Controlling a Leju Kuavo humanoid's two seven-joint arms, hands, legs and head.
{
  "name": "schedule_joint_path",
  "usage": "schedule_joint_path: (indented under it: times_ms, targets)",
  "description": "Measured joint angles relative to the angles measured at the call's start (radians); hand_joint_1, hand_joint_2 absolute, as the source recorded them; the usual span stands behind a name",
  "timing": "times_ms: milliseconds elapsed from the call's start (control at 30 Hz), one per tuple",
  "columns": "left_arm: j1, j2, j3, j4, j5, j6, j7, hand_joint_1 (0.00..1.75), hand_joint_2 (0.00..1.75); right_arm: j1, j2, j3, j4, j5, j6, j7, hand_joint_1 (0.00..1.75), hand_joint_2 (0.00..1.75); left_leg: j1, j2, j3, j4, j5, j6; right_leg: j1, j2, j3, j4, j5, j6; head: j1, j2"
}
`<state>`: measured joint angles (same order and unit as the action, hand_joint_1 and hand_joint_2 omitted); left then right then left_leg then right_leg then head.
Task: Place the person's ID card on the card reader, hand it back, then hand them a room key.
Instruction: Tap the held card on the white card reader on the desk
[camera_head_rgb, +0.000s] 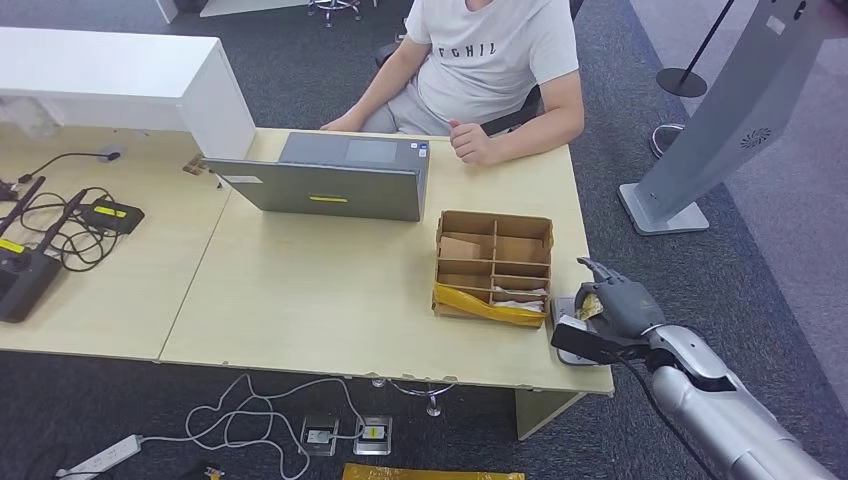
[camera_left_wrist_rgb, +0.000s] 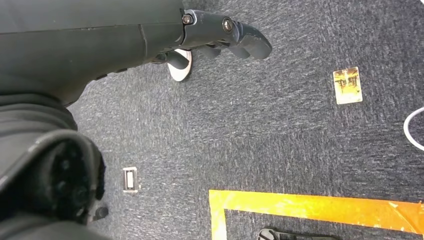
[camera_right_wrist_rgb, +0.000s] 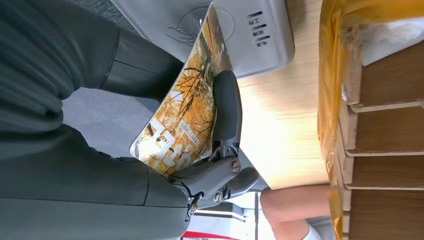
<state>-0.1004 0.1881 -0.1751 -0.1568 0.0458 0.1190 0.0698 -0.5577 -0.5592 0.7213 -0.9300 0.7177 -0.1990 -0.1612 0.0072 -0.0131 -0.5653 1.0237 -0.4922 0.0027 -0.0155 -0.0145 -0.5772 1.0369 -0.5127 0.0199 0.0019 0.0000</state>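
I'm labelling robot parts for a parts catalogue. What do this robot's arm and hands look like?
The right arm is a silver, rounded shell with dark gaps at the joints and a thin black cable running beside it. The right hand is dark grey, with jointed fingers. The left hand has dark grey fingers with silver screw heads at the pivots, behind a smooth dark cover.

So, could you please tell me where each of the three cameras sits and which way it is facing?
Head view: high on the body, looking down at the desk, the seated person and the right hand.
Left wrist view: behind the left hand, facing the carpet.
Right wrist view: behind the right hand, which holds a card by the card reader.
Shared: head and right wrist views both show the cardboard organiser.
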Motion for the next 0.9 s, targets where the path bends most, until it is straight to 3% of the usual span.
schedule_joint_path:
  times_ms: [467,900]
  targets:
    - [0.001,0.0,0.0,0.0,0.006,0.003,0.006,0.0,0.0,-0.032,-0.004,-0.009,0.075,-0.073,-0.056,-0.008,1.75,1.75,0.0,0.0,0.001,0.0,0.001,0.0,0.0,0.0,0.002,0.0,0.001,0.0,0.0,0.0]
    - [0.002,0.003,0.0,0.0,0.003,-0.003,0.005,0.0,0.0,-0.282,-0.1,-0.095,-0.036,-0.115,0.042,0.087,1.75,1.75,-0.001,0.0,-0.001,0.0,0.001,0.0,-0.001,0.0,0.0,0.0,0.002,0.0,0.0,0.0]
